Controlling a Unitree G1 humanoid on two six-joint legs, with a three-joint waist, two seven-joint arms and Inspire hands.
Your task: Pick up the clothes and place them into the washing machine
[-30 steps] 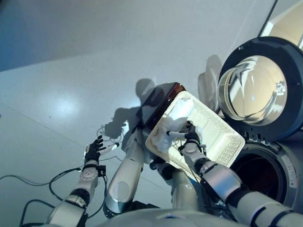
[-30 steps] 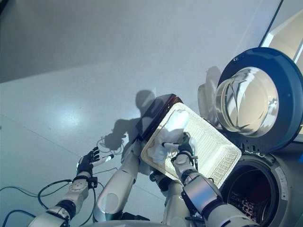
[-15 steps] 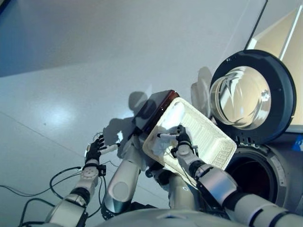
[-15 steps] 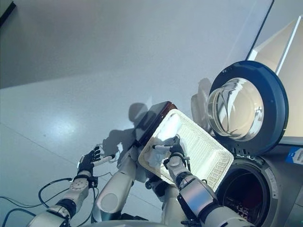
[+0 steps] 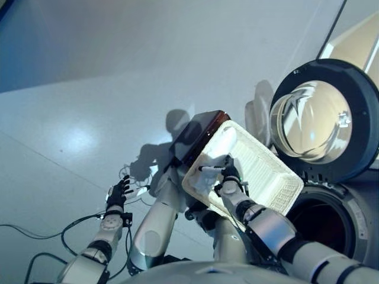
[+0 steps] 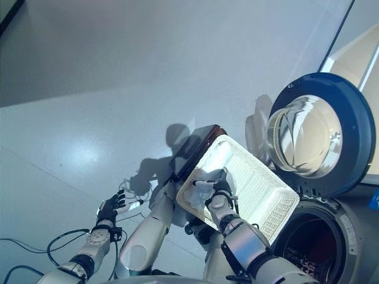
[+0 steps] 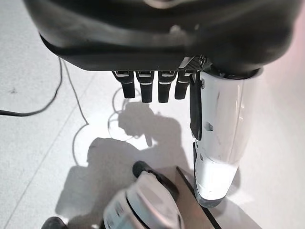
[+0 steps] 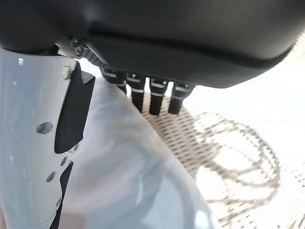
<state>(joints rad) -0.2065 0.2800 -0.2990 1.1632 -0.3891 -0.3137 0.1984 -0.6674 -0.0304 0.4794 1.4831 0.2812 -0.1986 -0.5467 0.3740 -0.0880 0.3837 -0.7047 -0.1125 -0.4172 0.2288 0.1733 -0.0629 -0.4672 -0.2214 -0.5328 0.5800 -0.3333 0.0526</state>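
Right arm reaches forward from lower right, forearm angled up toward the white woven basket (image 5: 266, 171), which sits on a dark brown stand (image 5: 198, 133) in front of the robot. Right hand (image 5: 230, 176) is inside the basket at its near-left end, palm down, white-covered thumb sticking out sideways toward the left over the white clothes (image 5: 208, 177). In the right wrist view the fingers (image 8: 157, 98) hang down, bent at the tips, with the white cloth (image 8: 138, 176) bunched against the thumb (image 8: 43, 143) and palm; the hand is still open and has no grip on the cloth yet. Clothes lie in the basket's near-left part, right under and beside that hand; basket mesh bare on the far-right part. Washing machine (image 6: 331, 236) just right of the basket, its drum opening (image 6: 311, 245) dark, round door (image 5: 323, 121) swung wide, glass bulge facing the camera. Left arm low at lower left, elbow bent, left hand (image 5: 116, 194) held out over the grey floor (image 5: 89, 89), well apart from basket. Left wrist view: fingers (image 7: 145, 88) loosely straight, thumb extended, holding nothing, hand relaxed and apart.
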